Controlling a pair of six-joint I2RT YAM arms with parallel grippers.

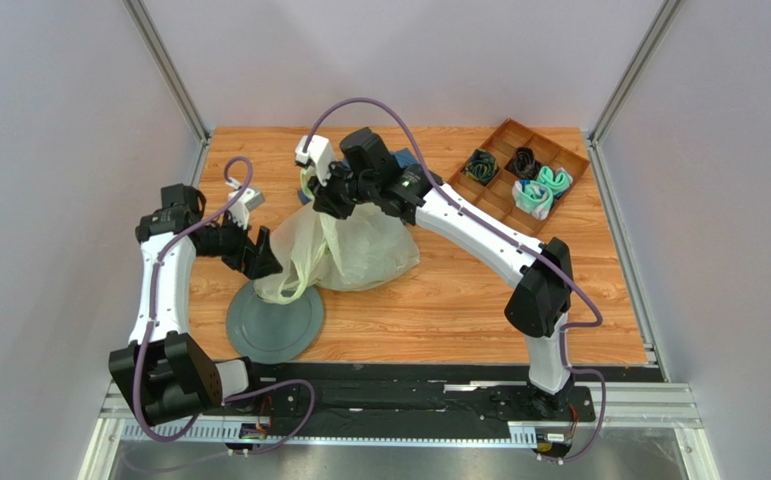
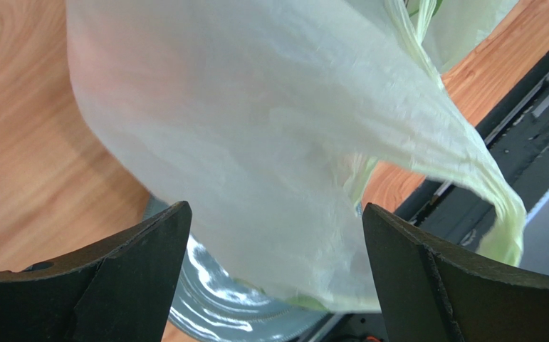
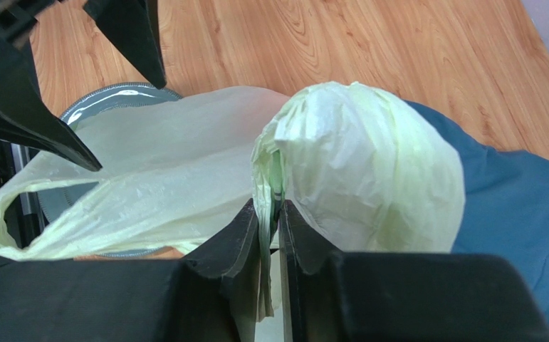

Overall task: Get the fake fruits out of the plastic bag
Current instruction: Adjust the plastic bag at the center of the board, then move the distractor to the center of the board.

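The right claw (image 3: 271, 228) is clamped on a bunched fold of the plastic bag (image 3: 369, 171), which is slumped across the grey plate's (image 1: 274, 330) far rim; the left claw (image 2: 275, 214) is spread apart. Thin, limp, slippery film is judged best taken at gathered folds.

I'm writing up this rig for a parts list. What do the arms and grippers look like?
Both have white links and black joint housings: left arm, right arm. A purple cable loops along each, and a small white camera block sits at each wrist. The left gripper and right gripper have black, tapered, wedge-shaped fingers. No markings are readable.
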